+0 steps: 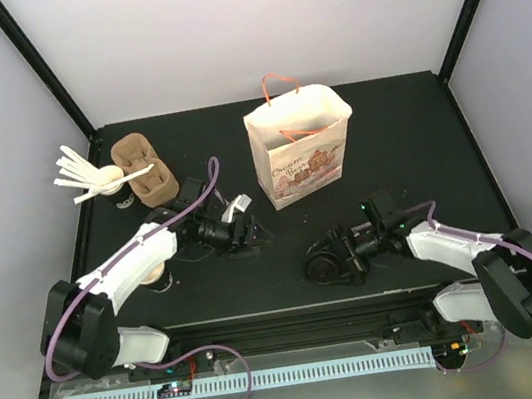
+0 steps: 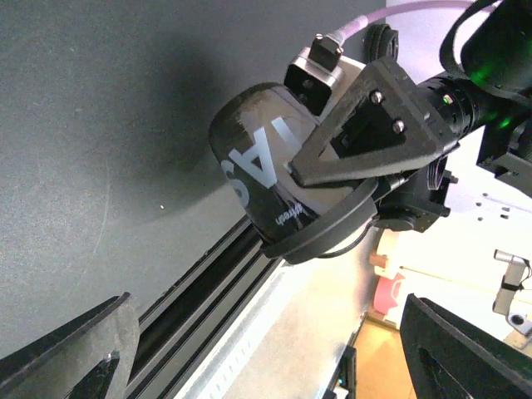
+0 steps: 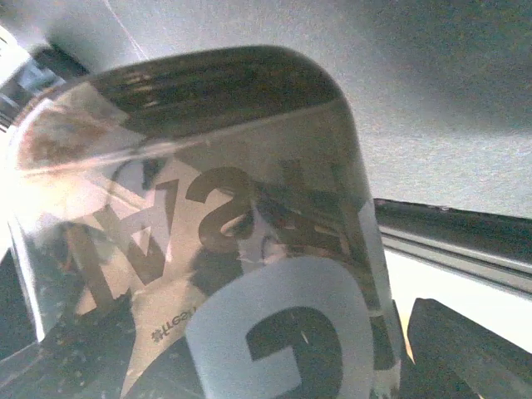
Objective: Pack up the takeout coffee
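Right wrist view: takeout cup [image 3: 208, 249] crowds the lens and is blurred. Its lower part is cut off by the bottom edge, and the white lettering is only partly legible. Right gripper [image 1: 329, 265]: its fingers [image 3: 465, 349] are dark wedges clipped at the corners. Whether they press the cup or stand just off it cannot be told.

Left wrist view: the right gripper's far finger is hidden behind the cup. Left gripper [image 2: 268, 301]: fingers [image 2: 75, 349] cut by the bottom edge.

Overhead: second cup [image 1: 160, 275] mostly covered by the left arm [image 1: 129, 262]. Paper bag [image 1: 301, 148]: print only partly legible, floor hidden behind its near wall.
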